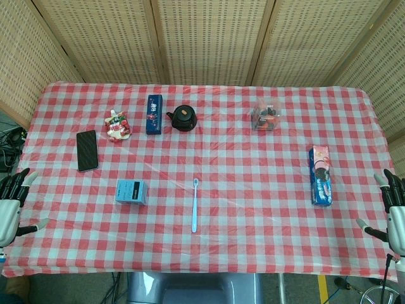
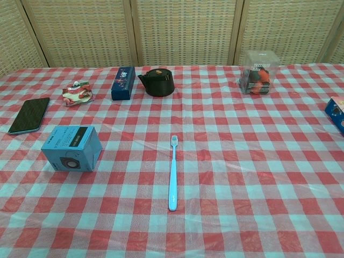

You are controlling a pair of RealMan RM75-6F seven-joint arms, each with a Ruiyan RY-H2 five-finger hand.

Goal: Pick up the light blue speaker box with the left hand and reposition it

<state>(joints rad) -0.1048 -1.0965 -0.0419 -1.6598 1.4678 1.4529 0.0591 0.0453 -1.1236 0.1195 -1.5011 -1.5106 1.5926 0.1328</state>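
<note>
The light blue speaker box sits on the red checked table, left of centre toward the front. My left hand hovers off the table's left edge with fingers spread, holding nothing, well to the left of the box. Off the right edge, my right hand is likewise spread and empty. Neither hand appears in the chest view.
A black phone lies left of the box. A snack packet, dark blue box, black teapot and clear container line the back. A blue toothbrush lies centre; a biscuit pack lies right.
</note>
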